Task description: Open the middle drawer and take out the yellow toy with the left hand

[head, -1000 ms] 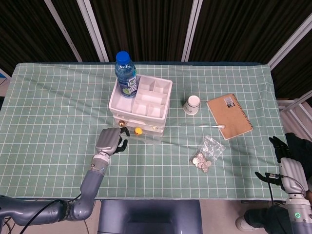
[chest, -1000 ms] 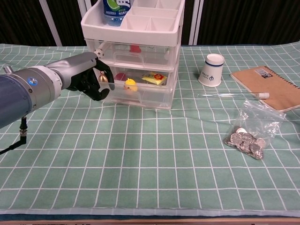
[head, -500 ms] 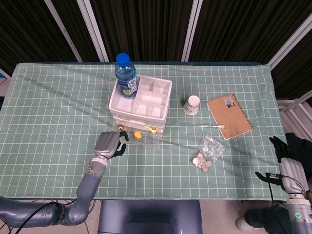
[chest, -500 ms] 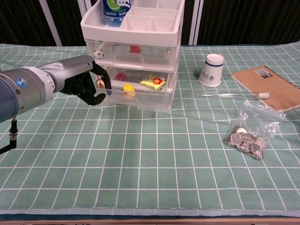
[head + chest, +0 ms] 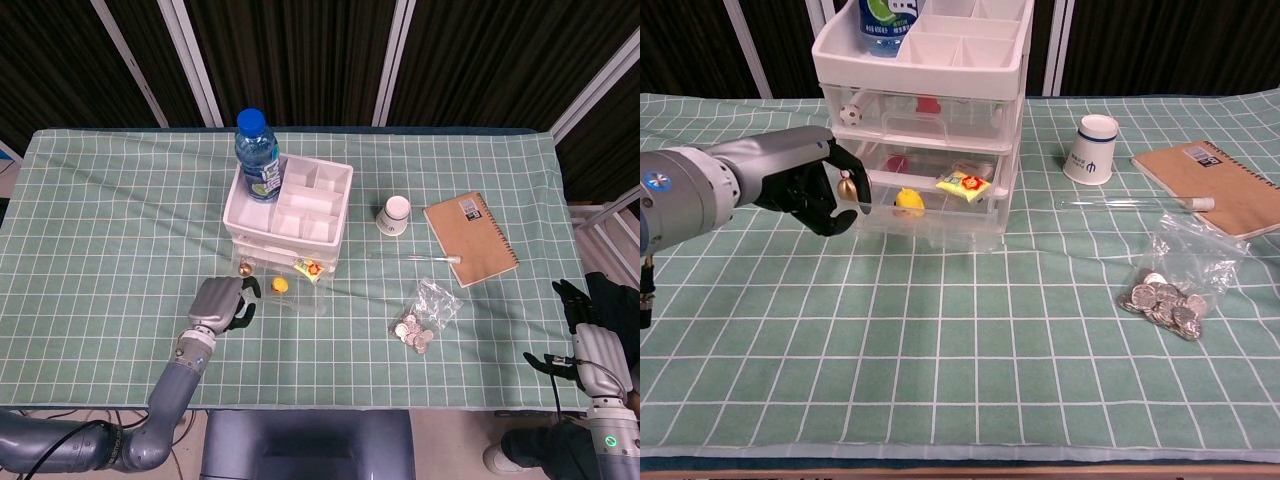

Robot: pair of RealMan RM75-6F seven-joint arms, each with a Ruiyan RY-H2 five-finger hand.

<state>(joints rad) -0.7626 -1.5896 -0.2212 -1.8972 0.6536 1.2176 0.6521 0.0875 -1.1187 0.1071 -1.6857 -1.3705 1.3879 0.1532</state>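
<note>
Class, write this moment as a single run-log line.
left hand: at middle drawer front | drawer: pulled out | yellow toy: inside | right hand: idle at table edge

even overhead light, soft short shadows, sharp focus, dark backdrop behind

Head view: high, looking steeply down, far; whole green checked tablecloth (image 5: pixel 120 250) visible. Chest view: low, near, facing forward. Both share white plastic drawer unit (image 5: pixel 288 215), brown spiral notebook (image 5: pixel 1215 185).
</note>
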